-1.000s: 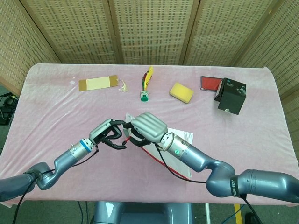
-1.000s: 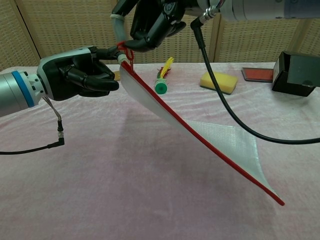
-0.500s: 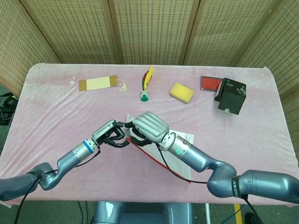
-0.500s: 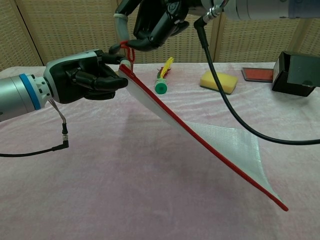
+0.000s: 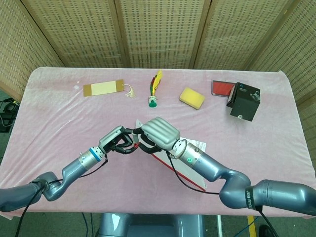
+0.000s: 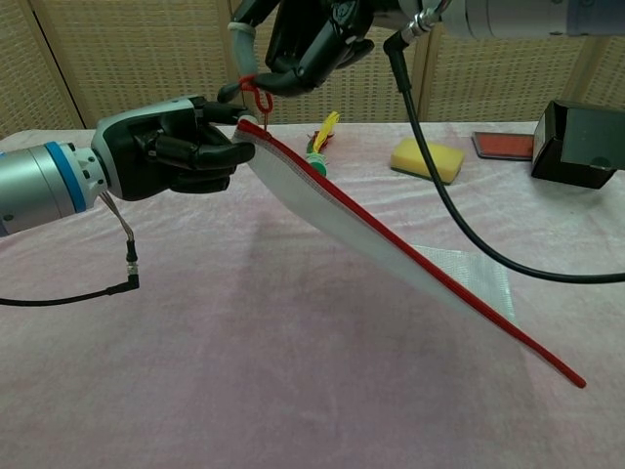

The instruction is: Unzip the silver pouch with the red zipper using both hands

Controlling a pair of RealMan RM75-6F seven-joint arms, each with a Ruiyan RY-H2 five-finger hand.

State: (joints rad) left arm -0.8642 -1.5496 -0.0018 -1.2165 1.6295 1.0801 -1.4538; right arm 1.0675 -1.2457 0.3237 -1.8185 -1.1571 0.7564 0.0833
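Fingers (image 6: 210,147) of our left hand (image 6: 161,151) clamp the pouch (image 6: 391,259) corner above the bench's (image 6: 195,391) middle while our right hand (image 6: 308,39) pinches the red pull (image 6: 260,96); the zipper (image 6: 439,283) looks closed, so unzipping remains ahead.

Silver pouch (image 6: 391,259) held off pink tablecloth (image 5: 59,118), slanting from both hands down to robot's right; its red zipper (image 6: 439,293) edge bars straight crossing there. Left hand (image 6: 171,147) and right hand (image 6: 303,39) nearly touching at pouch's upper corner, no gap between. Well behind pouch, in row: bookmark (image 5: 103,88), shuttlecock (image 5: 154,89), yellow sponge (image 5: 191,98), black box (image 5: 243,101). Cloth left of pouch bare, open for passage.
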